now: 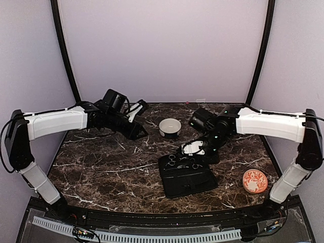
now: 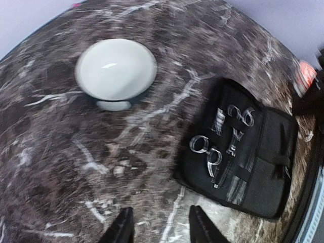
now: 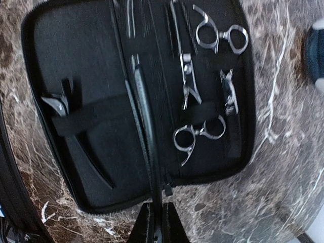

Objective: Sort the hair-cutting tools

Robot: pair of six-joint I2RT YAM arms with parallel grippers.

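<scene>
Toward the near edge of the dark marble tabletop (image 1: 101, 167), on the opened flat black fabric case (image 3: 81, 66), lie silver ring-handled metal scissors (image 3: 221, 36). I judge them light, stiff and slick, best pinched at the shank. My right pincer (image 3: 154, 223) looks closed on a thin black stick (image 3: 144, 116), with the scissors just beyond. The left pincer (image 2: 162, 230) hovers partly spread, empty, well apart.

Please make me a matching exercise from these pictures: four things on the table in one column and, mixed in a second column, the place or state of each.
Column one
1. white bowl
2. black case
3. orange dish
4. scissors

Column two
a. lie inside the case
b. sits near the right edge of the table
c. lies unzipped and open, about mid-table
d. stands beyond the case, toward the far edge

Pairs: 1-d, 2-c, 3-b, 4-a
</scene>
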